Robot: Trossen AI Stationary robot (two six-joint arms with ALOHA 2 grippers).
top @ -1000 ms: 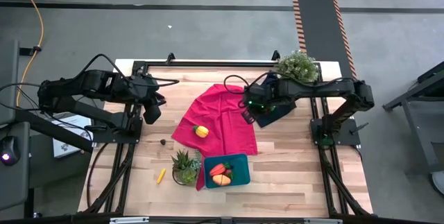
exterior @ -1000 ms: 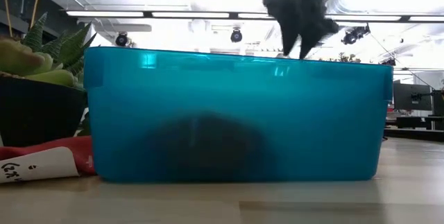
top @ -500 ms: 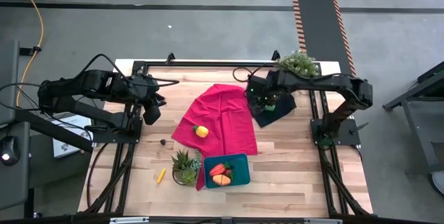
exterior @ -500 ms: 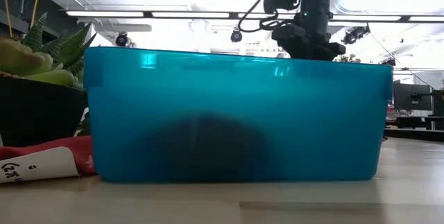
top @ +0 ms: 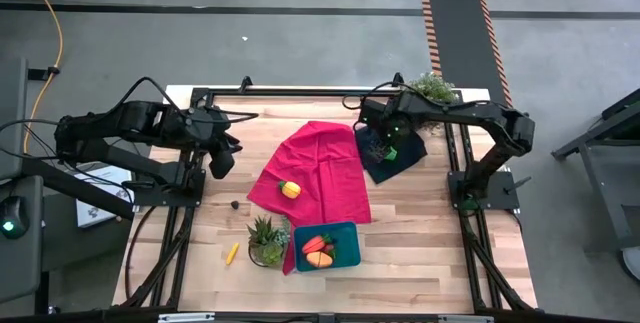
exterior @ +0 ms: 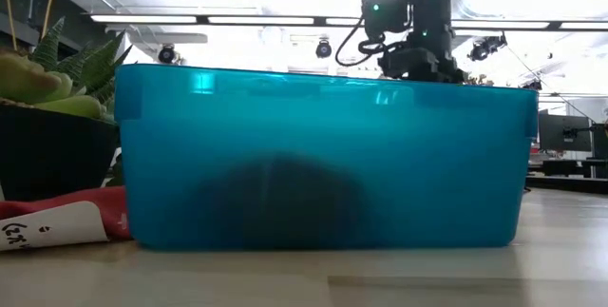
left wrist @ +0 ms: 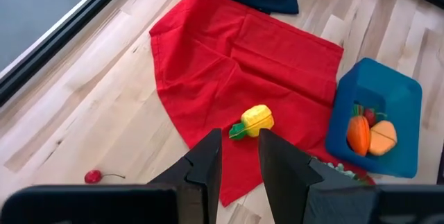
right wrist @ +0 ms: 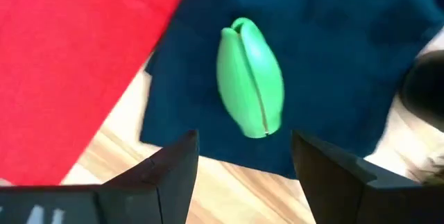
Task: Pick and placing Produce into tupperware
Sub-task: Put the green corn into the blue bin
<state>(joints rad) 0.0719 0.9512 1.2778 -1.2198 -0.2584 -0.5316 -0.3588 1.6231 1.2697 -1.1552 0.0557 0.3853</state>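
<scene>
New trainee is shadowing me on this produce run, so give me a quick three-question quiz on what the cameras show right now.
1. True or false: the green oval lies on the red cloth.
2. Which gripper is over the green oval: A) left gripper B) right gripper?
3. Fill in: the yellow piece rests on the ____ cloth.

Key: 1. False, it lies on the navy cloth. 2. B, jaws open. 3. Red.
</scene>
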